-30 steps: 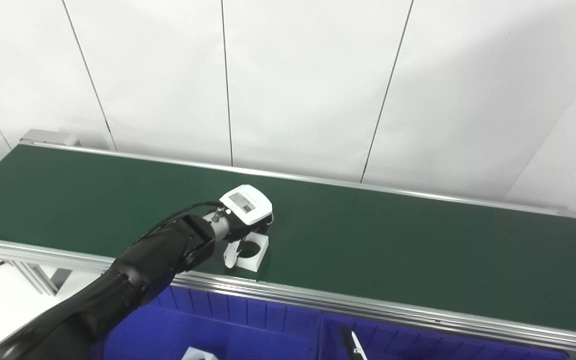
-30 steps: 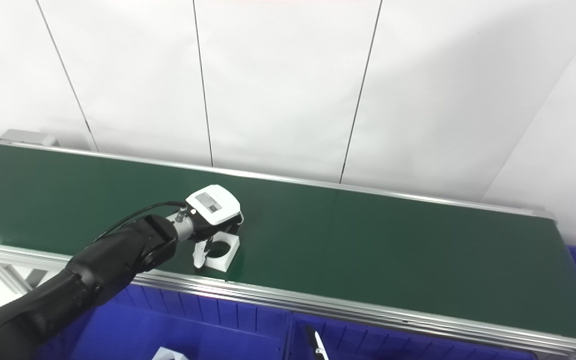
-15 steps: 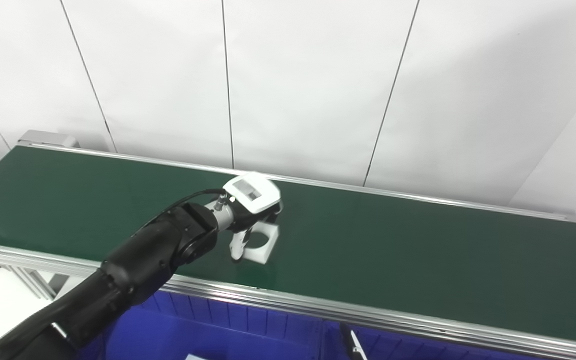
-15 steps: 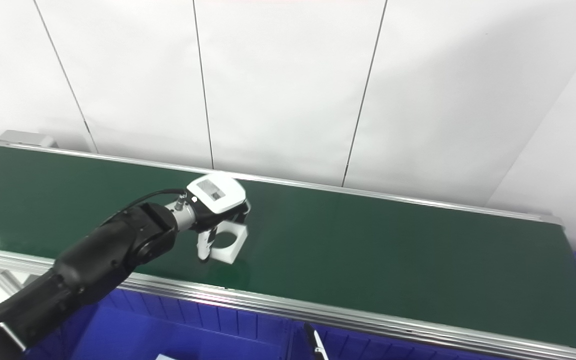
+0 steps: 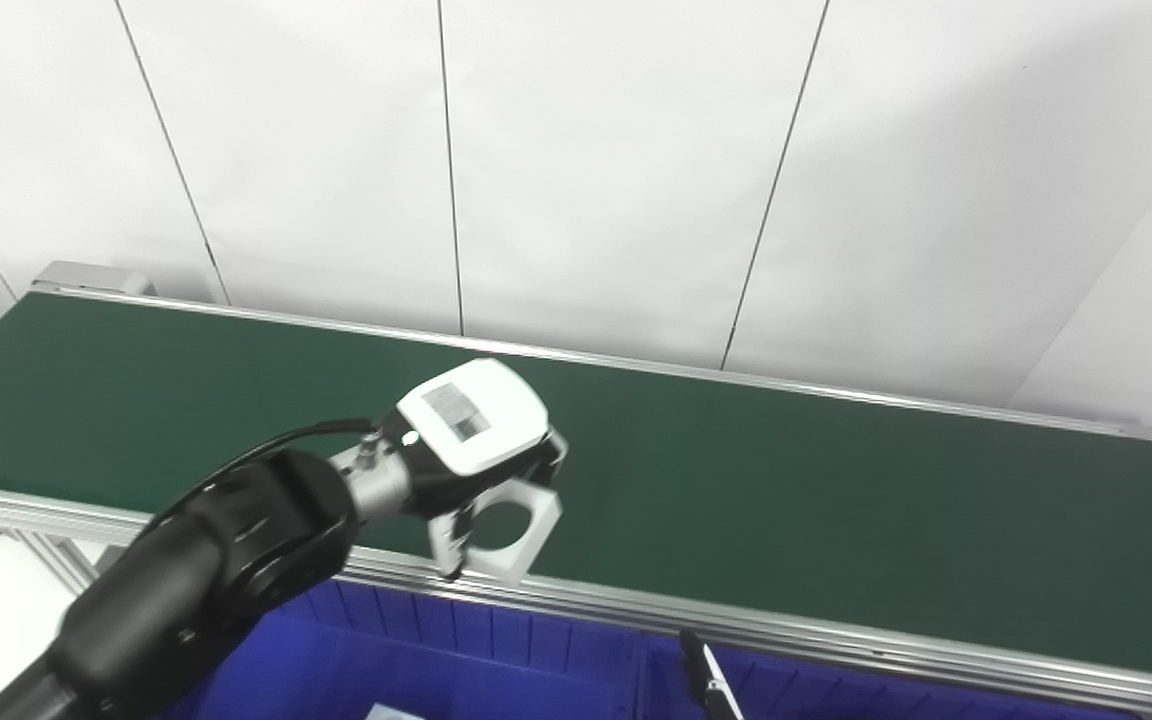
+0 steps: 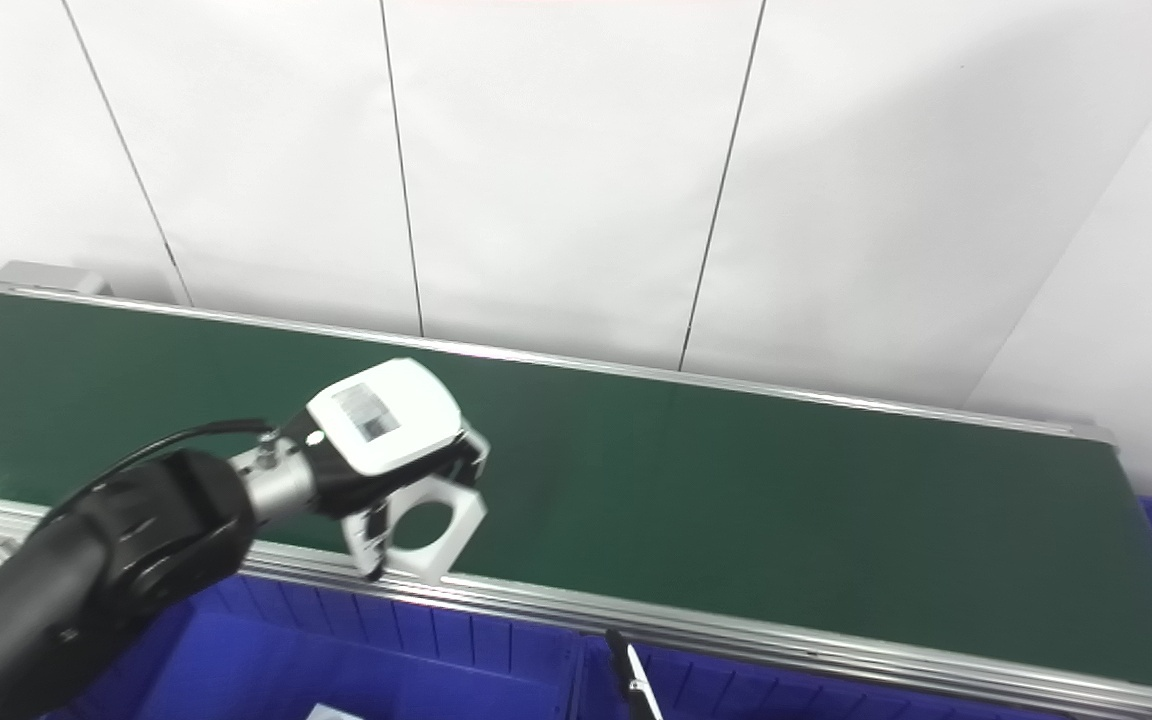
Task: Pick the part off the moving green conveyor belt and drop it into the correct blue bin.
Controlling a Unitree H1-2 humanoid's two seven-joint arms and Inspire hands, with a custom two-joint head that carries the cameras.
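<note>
One part (image 5: 508,527) clamped in my left robot hand (image 5: 481,450), lifted clear over conveyor belt (image 5: 836,480) near edge so I can drop it into blue bin (image 5: 416,650).

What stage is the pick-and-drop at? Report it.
Done: the left hand has the white square part off the green conveyor belt, its fingers closed on it. In hand: the part sits over the belt's near edge, not yet above the blue bin. Left: releasing it into the bin. The right hand is just in view at the bottom.
</note>
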